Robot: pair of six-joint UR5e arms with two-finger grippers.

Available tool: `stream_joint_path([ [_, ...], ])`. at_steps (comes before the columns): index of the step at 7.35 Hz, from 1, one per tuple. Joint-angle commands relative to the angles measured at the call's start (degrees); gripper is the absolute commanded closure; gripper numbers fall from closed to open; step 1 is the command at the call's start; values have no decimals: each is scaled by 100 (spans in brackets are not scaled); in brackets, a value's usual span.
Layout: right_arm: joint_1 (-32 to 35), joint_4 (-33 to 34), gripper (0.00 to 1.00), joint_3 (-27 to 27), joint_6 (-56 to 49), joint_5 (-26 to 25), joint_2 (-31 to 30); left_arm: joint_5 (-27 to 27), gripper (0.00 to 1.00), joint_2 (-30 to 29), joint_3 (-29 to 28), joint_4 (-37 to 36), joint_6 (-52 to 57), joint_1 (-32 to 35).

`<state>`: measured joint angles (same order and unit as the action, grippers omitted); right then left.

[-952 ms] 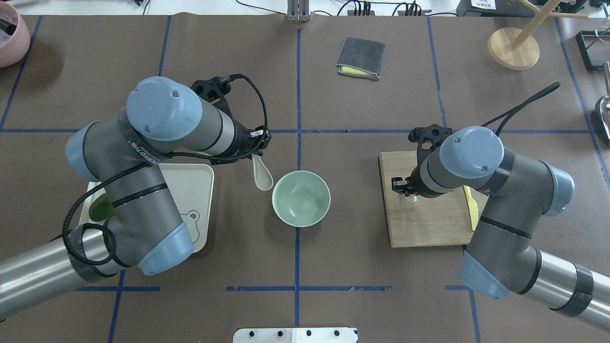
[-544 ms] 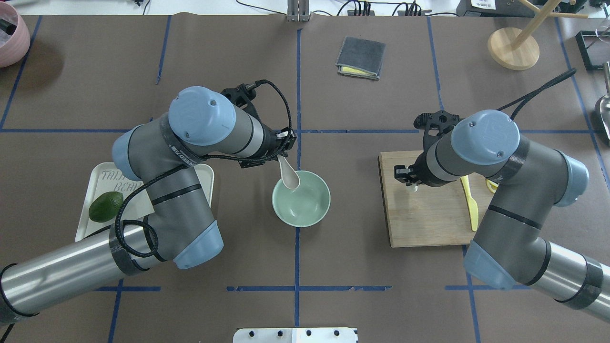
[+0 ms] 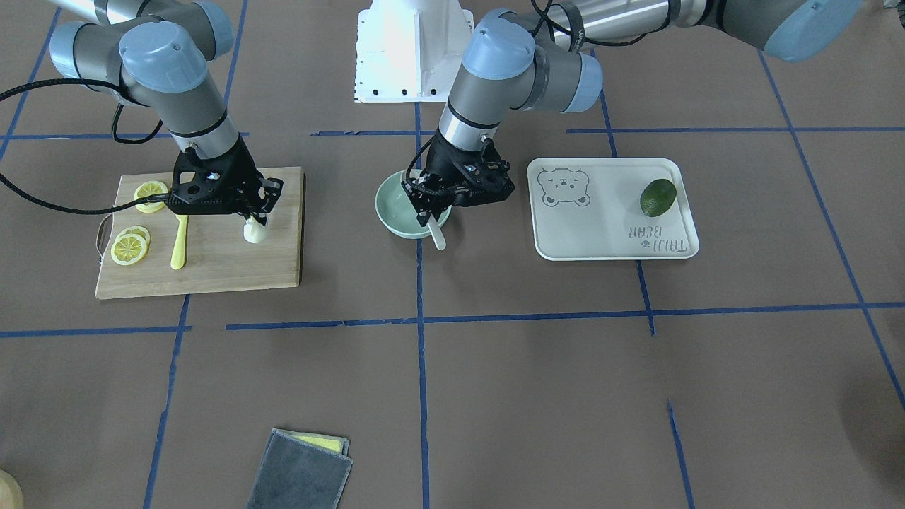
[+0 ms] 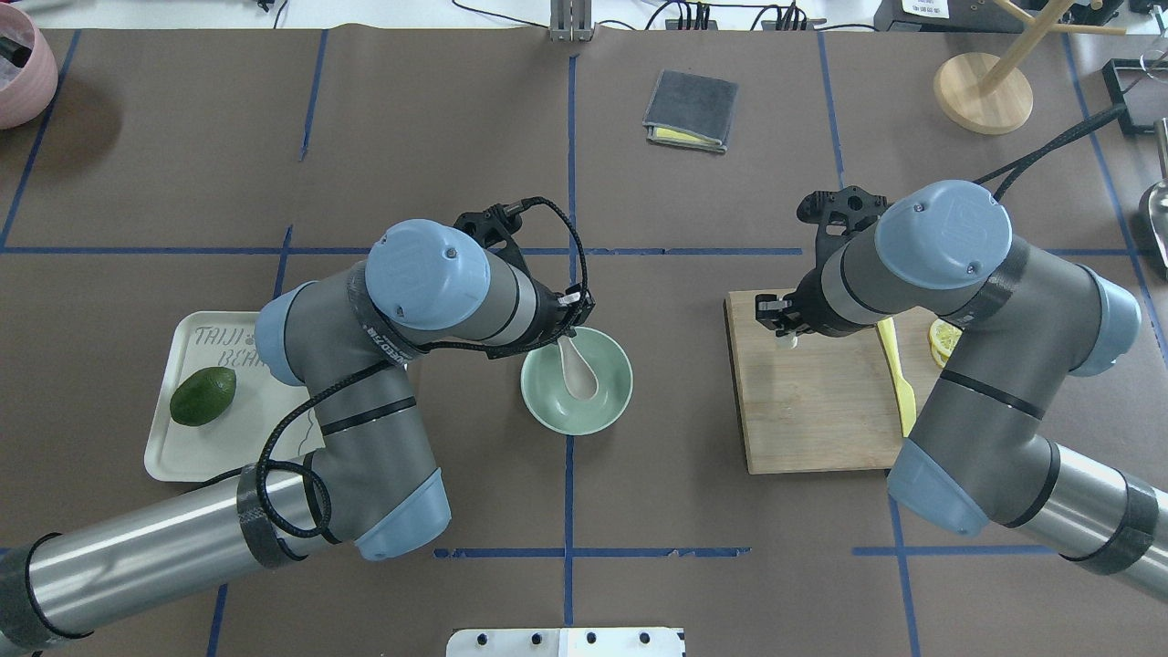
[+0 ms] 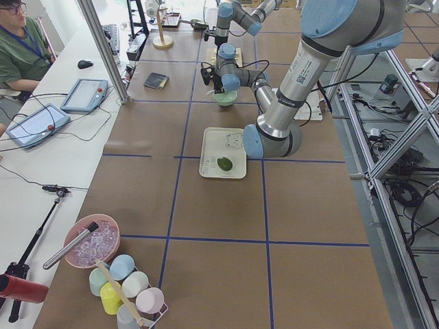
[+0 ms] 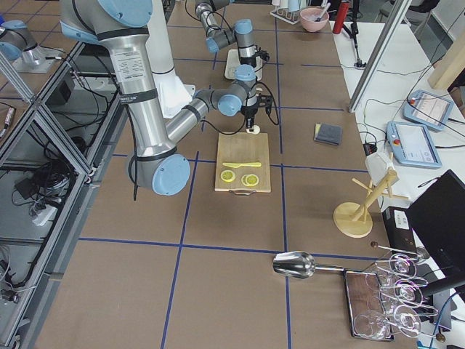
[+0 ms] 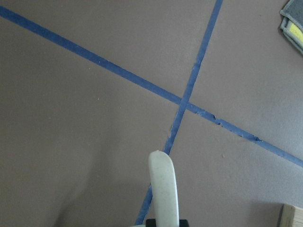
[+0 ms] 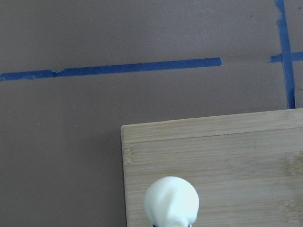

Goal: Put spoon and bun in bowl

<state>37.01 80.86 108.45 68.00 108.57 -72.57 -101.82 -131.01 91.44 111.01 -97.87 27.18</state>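
Note:
The pale mint-green bowl [image 4: 544, 401] stands at the table's middle and also shows in the front view [image 3: 387, 213]. My left gripper [image 4: 568, 330] is shut on the off-white spoon [image 4: 578, 372] by its handle. The scoop hangs over the bowl's inside, and the spoon shows too in the front view [image 3: 437, 236] and the left wrist view [image 7: 164, 189]. My right gripper [image 4: 783, 328] is shut on the white bun [image 4: 787, 341] and holds it over the far left corner of the wooden cutting board [image 4: 821, 411]. The bun fills the bottom of the right wrist view [image 8: 171, 201].
A yellow plastic knife [image 4: 899, 383] and lemon slices [image 3: 131, 247] lie on the board. A white tray [image 4: 210, 447] with a green avocado [image 4: 203, 396] sits left of the bowl. A grey cloth [image 4: 691, 109], a wooden stand [image 4: 983, 91] and a pink bowl [image 4: 18, 78] are at the far edge.
My left gripper has carried the spoon rightwards from beside the tray to over the bowl. My right gripper has moved the bun towards the board's far edge.

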Motion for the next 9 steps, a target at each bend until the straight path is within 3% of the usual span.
stream_joint_path([
  [1, -9, 0, 98, 0, 12, -2, 58, 101, 81, 5, -4, 9, 14, -143],
  [2, -18, -9, 98, 0, 12, -2, 67, 101, 4, 40, 5, 87, 57, -143],
  [6, -202, 0, 98, -52, 29, -28, 514, 49, 0, 390, 539, -200, 564, 480],
  [9, -693, -9, 98, -385, 485, -238, 1269, -136, 0, 636, 1601, -2007, 2301, 1156],
])
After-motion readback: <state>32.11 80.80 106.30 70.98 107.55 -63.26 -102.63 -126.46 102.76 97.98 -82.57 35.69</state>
